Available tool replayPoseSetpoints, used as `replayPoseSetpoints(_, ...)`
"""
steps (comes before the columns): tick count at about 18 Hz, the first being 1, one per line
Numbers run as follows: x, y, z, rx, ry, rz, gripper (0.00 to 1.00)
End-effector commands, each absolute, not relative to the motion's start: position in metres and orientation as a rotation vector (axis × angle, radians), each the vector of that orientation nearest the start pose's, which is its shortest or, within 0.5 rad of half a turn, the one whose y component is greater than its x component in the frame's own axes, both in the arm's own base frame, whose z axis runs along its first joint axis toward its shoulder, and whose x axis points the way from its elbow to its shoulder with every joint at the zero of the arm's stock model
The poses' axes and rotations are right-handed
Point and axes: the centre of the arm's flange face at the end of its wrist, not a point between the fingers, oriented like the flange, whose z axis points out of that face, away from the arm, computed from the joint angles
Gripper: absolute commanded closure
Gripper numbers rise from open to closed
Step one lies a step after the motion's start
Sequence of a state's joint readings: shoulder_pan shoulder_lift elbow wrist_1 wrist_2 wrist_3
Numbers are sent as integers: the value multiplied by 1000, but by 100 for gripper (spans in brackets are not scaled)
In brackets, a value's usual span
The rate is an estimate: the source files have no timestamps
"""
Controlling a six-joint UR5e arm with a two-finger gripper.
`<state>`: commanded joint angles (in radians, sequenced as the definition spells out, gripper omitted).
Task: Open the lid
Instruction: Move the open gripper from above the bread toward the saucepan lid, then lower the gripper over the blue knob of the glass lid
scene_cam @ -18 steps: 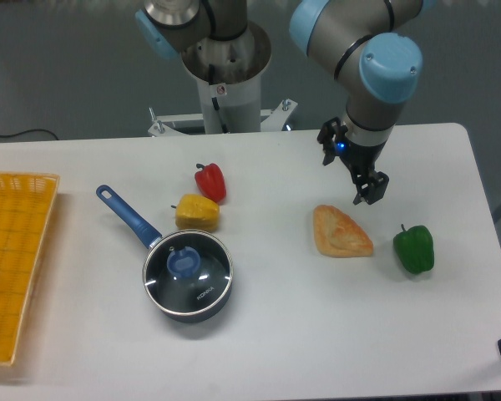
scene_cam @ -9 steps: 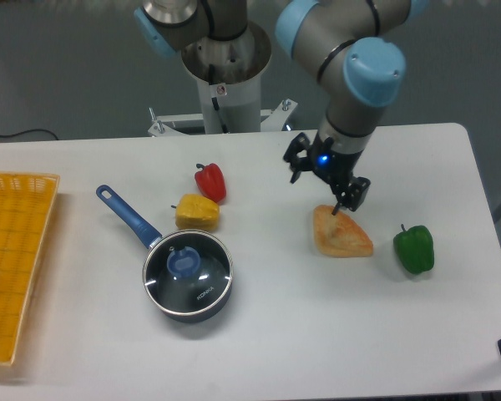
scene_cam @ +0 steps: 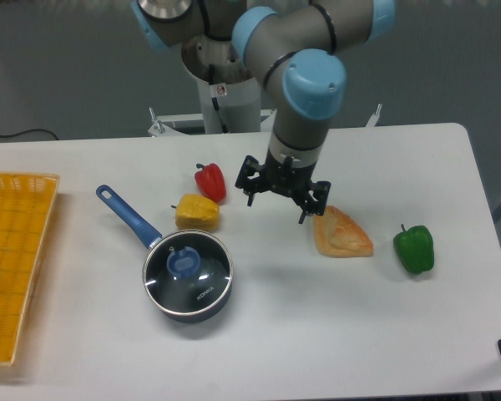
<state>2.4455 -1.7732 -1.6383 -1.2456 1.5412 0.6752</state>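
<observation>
End effector [scene_cam: 276,199] hangs above the tabletop [scene_cam: 334,334], fingers spread, holding nothing; the lid [scene_cam: 188,266] lies well apart, down-left of it, seated on the saucepan [scene_cam: 180,307]; blue knob [scene_cam: 184,263] is untouched.

My gripper [scene_cam: 277,200] hovering open above table [scene_cam: 334,334], between yellow pepper [scene_cam: 197,211] and bread [scene_cam: 342,233]. Lid [scene_cam: 188,266] sitting on saucepan [scene_cam: 184,280], untouched.

The lid [scene_cam: 188,269] is glossy clear glass with a thin metal rim and a smooth blue knob, sitting on a dark matt saucepan [scene_cam: 202,307], while the worktop [scene_cam: 334,334] is smooth matt white, the peppers look waxy and shiny, and the basket [scene_cam: 12,251] seems woven yellow plastic.
</observation>
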Motion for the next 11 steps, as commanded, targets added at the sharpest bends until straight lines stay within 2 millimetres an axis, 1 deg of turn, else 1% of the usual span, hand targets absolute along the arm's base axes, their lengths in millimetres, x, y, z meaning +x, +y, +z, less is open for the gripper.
replayPoseSetpoints(1,-343,479,380,-3069,-319,72,0)
replayPoseSetpoints(3,-333,498,376,-3025,-418,129,0)
replayPoseSetpoints(4,-333,502,380,-3001,-458,138,0)
replayPoseSetpoints(5,-327,508,379,-2997,-459,128,0)
replayPoseSetpoints(6,-322,512,374,-3010,-443,128,0)
replayPoseSetpoints(10,-320,516,365,-3022,-440,116,0)
replayPoseSetpoints(11,-315,520,364,-3022,-423,101,0)
